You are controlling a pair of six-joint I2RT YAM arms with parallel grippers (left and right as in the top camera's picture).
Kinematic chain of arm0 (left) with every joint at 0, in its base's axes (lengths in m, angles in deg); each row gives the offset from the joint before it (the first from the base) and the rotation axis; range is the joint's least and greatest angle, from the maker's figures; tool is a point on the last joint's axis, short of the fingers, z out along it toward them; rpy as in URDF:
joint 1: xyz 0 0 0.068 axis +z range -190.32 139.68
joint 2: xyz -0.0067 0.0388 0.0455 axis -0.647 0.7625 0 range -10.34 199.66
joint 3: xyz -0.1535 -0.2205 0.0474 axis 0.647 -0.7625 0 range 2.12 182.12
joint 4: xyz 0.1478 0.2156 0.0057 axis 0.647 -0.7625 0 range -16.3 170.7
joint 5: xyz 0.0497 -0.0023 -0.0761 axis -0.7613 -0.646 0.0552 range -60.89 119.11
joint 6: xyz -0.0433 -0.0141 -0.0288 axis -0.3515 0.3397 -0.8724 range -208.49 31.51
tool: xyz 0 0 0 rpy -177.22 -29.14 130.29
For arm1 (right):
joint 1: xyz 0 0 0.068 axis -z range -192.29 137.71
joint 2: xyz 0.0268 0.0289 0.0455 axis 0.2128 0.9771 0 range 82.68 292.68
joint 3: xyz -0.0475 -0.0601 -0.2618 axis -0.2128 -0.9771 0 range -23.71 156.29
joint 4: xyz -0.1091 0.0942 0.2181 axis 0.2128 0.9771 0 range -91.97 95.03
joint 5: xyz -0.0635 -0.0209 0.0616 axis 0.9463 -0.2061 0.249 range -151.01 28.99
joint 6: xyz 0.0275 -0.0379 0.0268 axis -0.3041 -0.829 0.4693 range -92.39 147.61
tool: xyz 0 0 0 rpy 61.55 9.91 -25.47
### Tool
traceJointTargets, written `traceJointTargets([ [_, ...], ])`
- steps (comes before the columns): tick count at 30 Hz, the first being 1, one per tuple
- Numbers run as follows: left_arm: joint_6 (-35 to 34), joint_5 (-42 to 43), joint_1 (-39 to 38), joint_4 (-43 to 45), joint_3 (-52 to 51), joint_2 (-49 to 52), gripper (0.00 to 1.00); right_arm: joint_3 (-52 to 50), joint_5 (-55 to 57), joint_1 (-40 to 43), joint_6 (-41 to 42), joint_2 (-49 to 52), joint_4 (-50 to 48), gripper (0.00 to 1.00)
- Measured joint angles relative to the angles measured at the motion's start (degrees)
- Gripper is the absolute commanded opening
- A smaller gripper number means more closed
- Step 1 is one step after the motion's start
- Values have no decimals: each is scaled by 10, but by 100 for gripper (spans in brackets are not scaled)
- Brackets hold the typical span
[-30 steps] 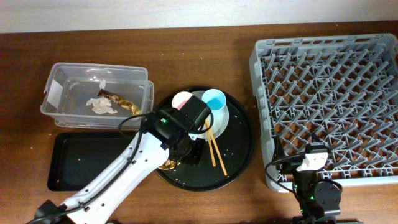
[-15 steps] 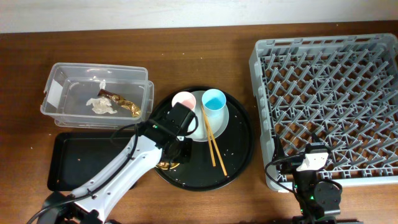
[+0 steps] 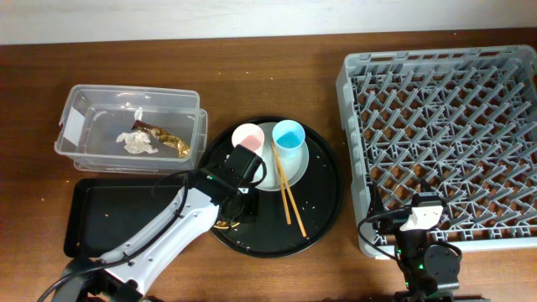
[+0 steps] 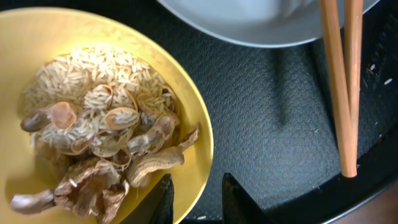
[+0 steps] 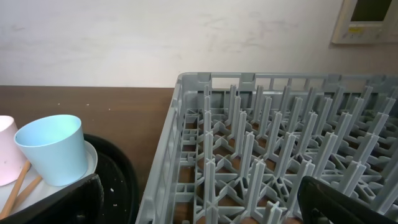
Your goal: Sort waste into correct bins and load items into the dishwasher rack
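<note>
L gripper (image 4: 199, 202) is low over the round black tray (image 4: 273, 130), near the centre of the overhead view. Its jaws are narrow and stand astride the rim of the yellow bowl (image 4: 74, 28). One finger is inside the bowl and the other outside, at the bottom edge of the left wrist view. I cannot tell if they really press the rim. The bowl sits on the lower left part of the round tray and is filled w/ food scraps (image 4: 99, 130): pale rice grains and brown shell-like pieces.

To the upper right of the bowl is the grey-white plate (image 4: 249, 22). The blue cup (image 3: 288, 134) stands on it and the pink cup (image 3: 246, 136) is at its left edge. The chopsticks (image 4: 339, 87) lie side by side, from the plate down onto the tray.

R gripper (image 5: 199, 202) is at bottom right of the overhead view, just at the lower edge of the dishwasher rack (image 3: 348, 126). Its jaws are wide apart, w/ nothing btw them.

The clear tub (image 3: 80, 96), upper left, holds the white tissue (image 3: 136, 143) and the gold-brown wrapper (image 3: 168, 138). Below it lies the shallow black tray (image 3: 101, 222), partly under the L arm.
</note>
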Motion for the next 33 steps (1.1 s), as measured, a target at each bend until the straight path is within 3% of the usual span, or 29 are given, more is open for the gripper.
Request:
traceJointTargets([
  [6,0,2,0,6,0,0,25,0,0,0,0,0,0,98],
  [10,-2,2,0,10,0,0,18,0,0,0,0,0,0,98],
  [27,-2,2,0,32,0,50,16,0,0,0,0,0,0,98],
  [31,-3,-3,0,32,0,51,27,0,0,0,0,0,0,98],
  [33,-4,-10,0,33,0,51,28,0,0,0,0,0,0,98],
])
